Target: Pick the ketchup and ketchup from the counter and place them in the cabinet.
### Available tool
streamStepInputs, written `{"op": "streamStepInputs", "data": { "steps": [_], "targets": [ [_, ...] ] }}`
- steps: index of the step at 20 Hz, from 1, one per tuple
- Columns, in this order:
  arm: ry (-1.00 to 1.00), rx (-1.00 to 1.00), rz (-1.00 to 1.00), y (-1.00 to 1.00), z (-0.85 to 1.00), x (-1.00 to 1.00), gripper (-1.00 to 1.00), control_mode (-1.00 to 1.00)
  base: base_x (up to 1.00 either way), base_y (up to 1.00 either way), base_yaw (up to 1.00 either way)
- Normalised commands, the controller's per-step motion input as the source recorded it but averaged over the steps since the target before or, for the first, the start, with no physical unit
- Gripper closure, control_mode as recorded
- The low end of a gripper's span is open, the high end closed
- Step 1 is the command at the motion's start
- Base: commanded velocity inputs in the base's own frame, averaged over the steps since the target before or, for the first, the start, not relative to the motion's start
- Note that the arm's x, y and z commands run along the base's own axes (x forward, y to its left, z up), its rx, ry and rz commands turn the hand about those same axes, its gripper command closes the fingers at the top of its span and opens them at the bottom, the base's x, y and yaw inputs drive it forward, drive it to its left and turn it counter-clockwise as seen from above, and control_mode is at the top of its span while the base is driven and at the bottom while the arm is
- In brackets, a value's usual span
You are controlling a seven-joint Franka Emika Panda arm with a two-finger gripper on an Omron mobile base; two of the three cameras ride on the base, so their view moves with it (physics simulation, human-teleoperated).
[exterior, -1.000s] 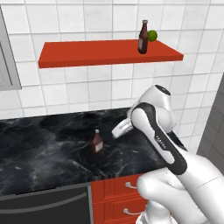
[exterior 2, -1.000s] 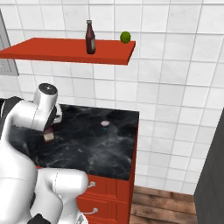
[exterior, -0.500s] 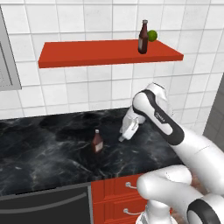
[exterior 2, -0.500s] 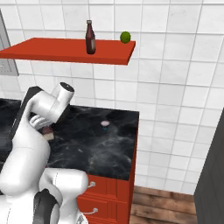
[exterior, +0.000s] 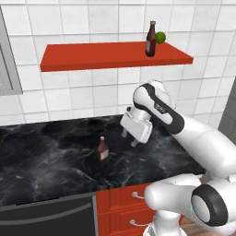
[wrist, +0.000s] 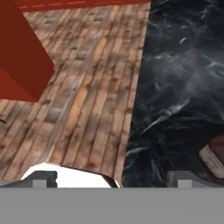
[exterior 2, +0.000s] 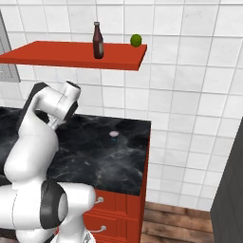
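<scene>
One ketchup bottle (exterior: 102, 149) stands upright on the black counter (exterior: 46, 161); its edge shows at the right of the hand view (wrist: 214, 159). My gripper (exterior: 129, 138) hovers just right of it, slightly above the worktop, open and empty, its fingertips (wrist: 43, 178) wide apart. The other ketchup bottle (exterior: 150, 39) stands upright on the red cabinet shelf (exterior: 92, 55), next to a green ball (exterior: 160, 37); it also shows in the right base view (exterior 2: 98, 41). There my own arm hides the counter bottle.
The counter (exterior 2: 109, 156) ends at the right over red drawers (exterior 2: 118, 209), with wood floor (wrist: 78, 96) beyond. A small pale object (exterior 2: 114, 134) lies on the worktop. A black oven front (exterior: 46, 216) sits below at the left.
The arm's elbow has swung back toward the wall and the hand has turned and tilted down, staying just right of the counter bottle. Both bottles have not moved.
</scene>
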Motion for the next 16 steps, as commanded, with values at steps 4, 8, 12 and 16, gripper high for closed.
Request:
{"op": "streamStepInputs", "data": {
  "steps": [4, 8, 12, 16],
  "targets": [
    [-0.34, 0.00, 0.24, 0.00, -0.14, -0.19, -1.00, -1.00, 0.00, 0.00, 0.00],
    [-0.29, 0.00, 0.18, 0.00, -0.19, -0.06, -1.00, -1.00, 0.00, 0.00, 0.00],
    [-0.16, 0.05, 0.12, 0.00, -0.15, 0.04, -1.00, -1.00, 0.00, 0.00, 0.00],
    [-0.02, 0.10, 0.09, -0.07, -0.05, 0.30, -1.00, -1.00, 0.00, 0.00, 0.00]
  ]
}}
